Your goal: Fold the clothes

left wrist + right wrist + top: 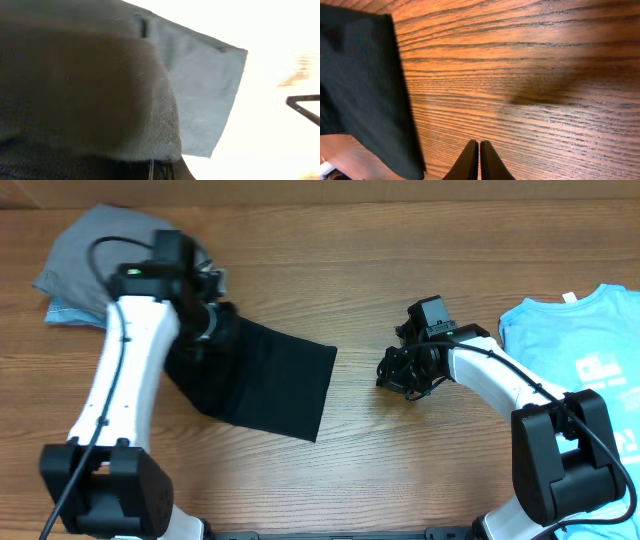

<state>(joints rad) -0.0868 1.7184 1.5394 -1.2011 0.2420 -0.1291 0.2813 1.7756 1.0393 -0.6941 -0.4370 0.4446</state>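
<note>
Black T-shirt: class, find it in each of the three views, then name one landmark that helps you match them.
Overhead: the black T-shirt lies folded, left of centre.
Left wrist: probably the dark weave along the bottom edge; too close and blurred to be sure.
Right wrist: it fills the left edge.
Shared landmark: the wood-grain table, plain in overhead and right wrist, washed out in left wrist.

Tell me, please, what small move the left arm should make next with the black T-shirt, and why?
Probably open the left gripper. It appears shut on the upper-left edge of the black T-shirt, whose rest lies flat on the table, so releasing that edge would let it fold over. The right gripper is shut over bare wood, apart from the shirt.
</note>
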